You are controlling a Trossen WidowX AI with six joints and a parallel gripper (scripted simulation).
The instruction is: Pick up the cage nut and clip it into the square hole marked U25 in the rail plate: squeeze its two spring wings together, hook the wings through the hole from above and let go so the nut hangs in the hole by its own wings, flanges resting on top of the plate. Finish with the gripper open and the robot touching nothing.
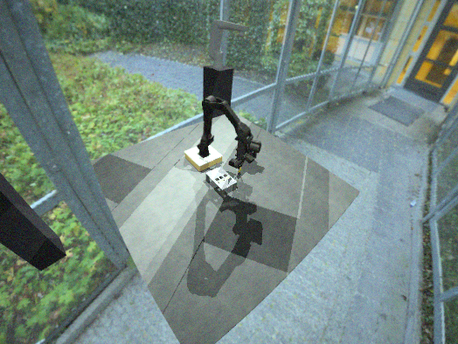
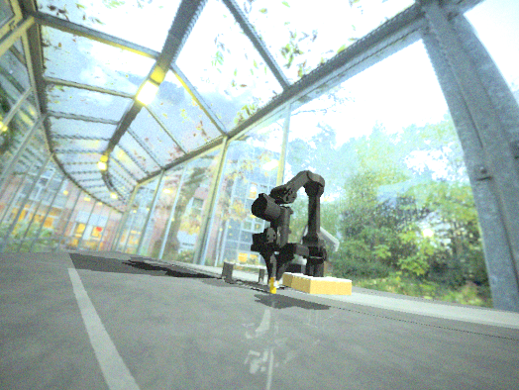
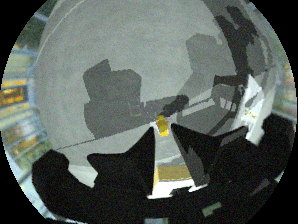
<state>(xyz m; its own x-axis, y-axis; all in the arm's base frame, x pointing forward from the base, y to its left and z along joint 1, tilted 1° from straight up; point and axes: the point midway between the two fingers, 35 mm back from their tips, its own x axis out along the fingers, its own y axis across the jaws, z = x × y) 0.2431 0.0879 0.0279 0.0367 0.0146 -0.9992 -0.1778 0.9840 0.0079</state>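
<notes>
- Claw (image 1: pixel 238 167) (image 2: pixel 272 278) (image 3: pixel 162 127): pointed downward, low over the grey surface (image 1: pixel 166 192) (image 2: pixel 188 337) (image 3: pixel 125 40). Its two black fingers stand partly spread, with a narrow gap at the tips; nothing is pinched.
- Cage nut (image 1: pixel 239 171) (image 2: pixel 272 286) (image 3: pixel 163 127): a small yellow piece with paler parts, directly at the fingertips. In the wrist view it appears in line with the gap. Whether either finger touches it cannot be told, and its wings are too small to make out.
- Rail plate (image 1: pixel 221 178) (image 2: pixel 228 272) (image 3: pixel 253 125): near the claw, off to one side, raised on supports. The top view shows dark openings in its pale upper face. The nut is outside these openings, beside the plate; the U25 marking is not legible.
- Pale block (image 1: pixel 202 162) (image 2: pixel 329 286) (image 3: pixel 174 175): farther from the claw than the nut, toward the foot of the arm. Its sides are yellowish and its top is whiter. In the wrist view it shows between the two fingers, beyond the gap.
- Black arm (image 1: pixel 207 124) (image 2: pixel 314 213): rises above the pale block, bends over at the top and descends to the claw.
- Arm shadow (image 1: pixel 249 227) (image 3: pixel 112 95): dark and angular, spread across the surface around the claw; in the top view its largest portion lies beyond the plate.
- Glazed walls and greenery: well apart from the claw, past the surface's edges.
</notes>
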